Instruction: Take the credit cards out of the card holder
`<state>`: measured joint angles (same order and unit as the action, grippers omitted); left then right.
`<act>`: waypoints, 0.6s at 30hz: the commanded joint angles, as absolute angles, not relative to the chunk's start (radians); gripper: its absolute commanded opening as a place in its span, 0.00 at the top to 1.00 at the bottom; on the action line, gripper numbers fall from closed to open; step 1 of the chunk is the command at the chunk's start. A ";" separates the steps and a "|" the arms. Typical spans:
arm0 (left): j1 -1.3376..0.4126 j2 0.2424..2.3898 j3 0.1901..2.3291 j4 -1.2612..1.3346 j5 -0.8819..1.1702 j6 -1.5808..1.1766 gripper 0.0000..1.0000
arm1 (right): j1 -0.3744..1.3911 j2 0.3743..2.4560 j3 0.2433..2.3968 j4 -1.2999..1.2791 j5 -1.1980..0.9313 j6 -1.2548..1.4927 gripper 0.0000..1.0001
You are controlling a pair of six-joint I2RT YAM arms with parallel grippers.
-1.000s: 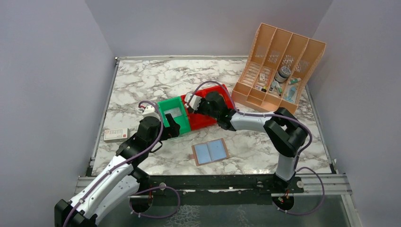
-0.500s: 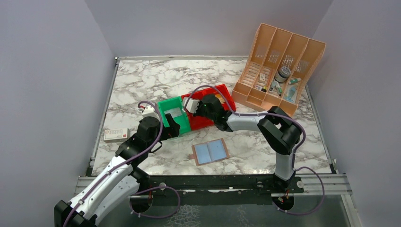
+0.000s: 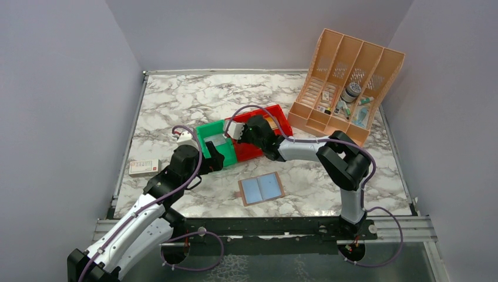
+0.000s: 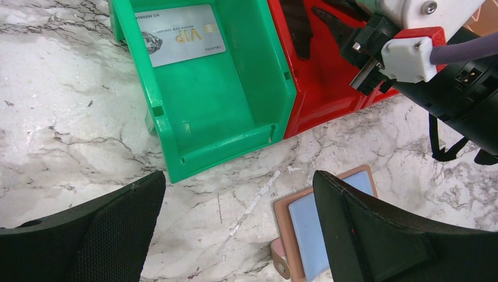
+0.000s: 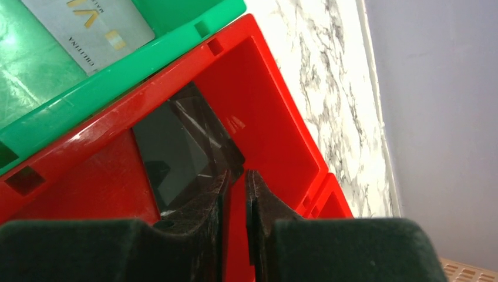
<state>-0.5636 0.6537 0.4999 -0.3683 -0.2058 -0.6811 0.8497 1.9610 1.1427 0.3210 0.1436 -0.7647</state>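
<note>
The card holder (image 3: 261,188) lies open and flat on the marble; both pale blue pockets look empty. It also shows in the left wrist view (image 4: 314,226). A pale silver card with gold "VIP" lettering (image 4: 179,35) lies in the green bin (image 4: 258,64). A dark grey card (image 5: 170,150) lies tilted in the red bin (image 5: 264,106). My left gripper (image 4: 239,179) is open and empty over bare marble, between the green bin and the holder. My right gripper (image 5: 235,175) hangs inside the red bin, beside the dark card; its jaws stand a narrow gap apart with nothing between them.
The green bin (image 3: 226,155) and the red bin (image 3: 281,117) stand side by side at mid-table. A peach slotted organizer (image 3: 346,82) with small items stands at the back right. A white and red box (image 3: 144,167) lies at the left edge.
My right gripper has moved left, further over the red bin towards the green one. The left arm and the card holder have not moved.
</note>
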 commanded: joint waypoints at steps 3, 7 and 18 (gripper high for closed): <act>-0.558 0.665 0.497 -0.355 -0.160 -0.667 0.01 | 0.857 1.981 1.179 0.245 0.110 -0.780 0.84; -0.558 0.673 0.500 -0.356 -0.150 -0.666 0.01 | 0.857 1.972 1.177 0.254 0.130 -0.753 0.84; -0.558 0.664 0.500 -0.360 -0.173 -0.671 0.01 | 0.857 1.928 1.380 -0.136 0.081 0.068 0.96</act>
